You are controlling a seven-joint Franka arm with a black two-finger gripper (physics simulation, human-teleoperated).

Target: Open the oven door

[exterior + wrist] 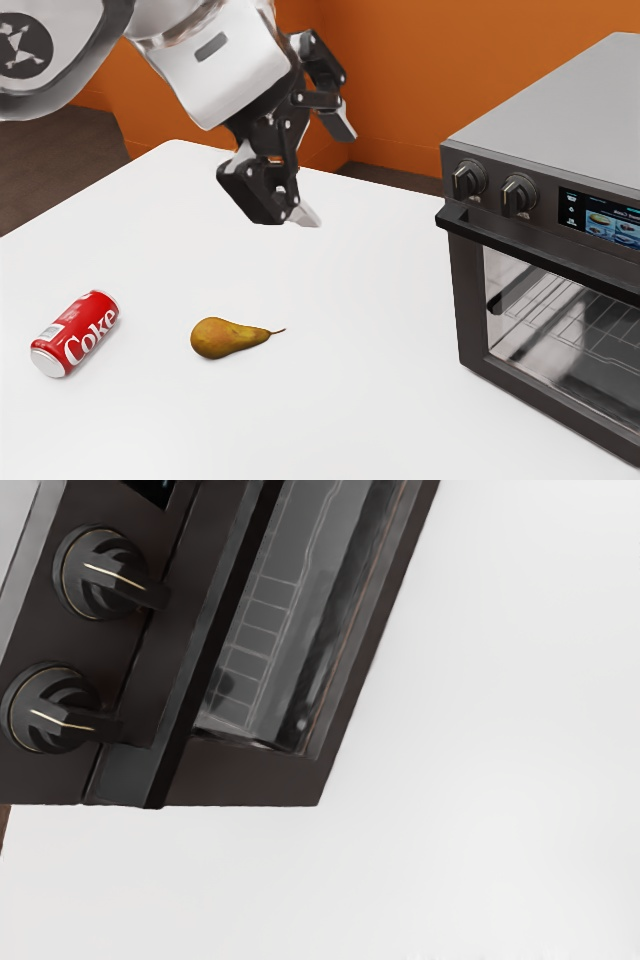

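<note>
Black two-finger gripper: fingers spread; open air between it and black bar handle, at top edge of dark-framed glass oven door, shut.

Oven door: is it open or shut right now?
Shut: the door stands upright against the oven's front, its black handle just below the two knobs.

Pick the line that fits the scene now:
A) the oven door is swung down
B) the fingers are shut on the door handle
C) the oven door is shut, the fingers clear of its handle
C: the door sits flush against the oven, and the fingers stand apart, away from the handle.
</note>
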